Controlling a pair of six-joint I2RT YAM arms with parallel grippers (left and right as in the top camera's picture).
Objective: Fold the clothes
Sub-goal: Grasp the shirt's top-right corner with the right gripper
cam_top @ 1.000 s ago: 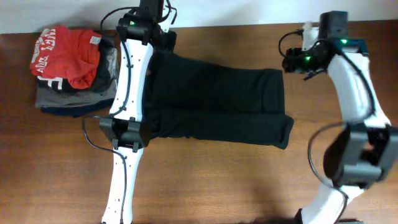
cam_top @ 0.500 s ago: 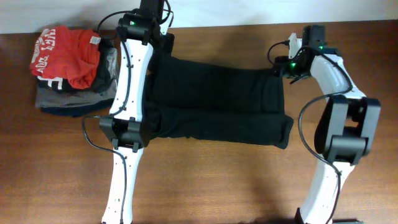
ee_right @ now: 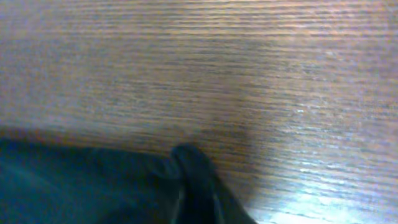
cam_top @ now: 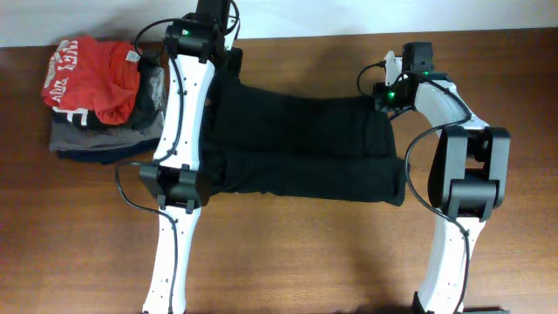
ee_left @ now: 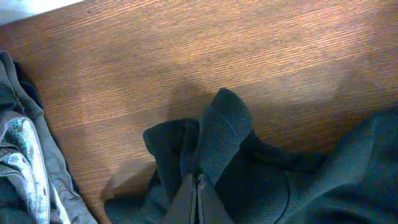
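One black garment (cam_top: 305,144) spread flat; one stacked pile (cam_top: 100,96) nearby.

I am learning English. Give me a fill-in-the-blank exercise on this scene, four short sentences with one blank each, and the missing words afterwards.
1. The garment spread across the table is ___ in colour.
2. On top of the pile of clothes lies a ___ shirt.
3. The left gripper is ___ on a fold of the garment.
4. The arm nearest to the pile is the robot's ___ one.

Missing words: black; red; shut; left
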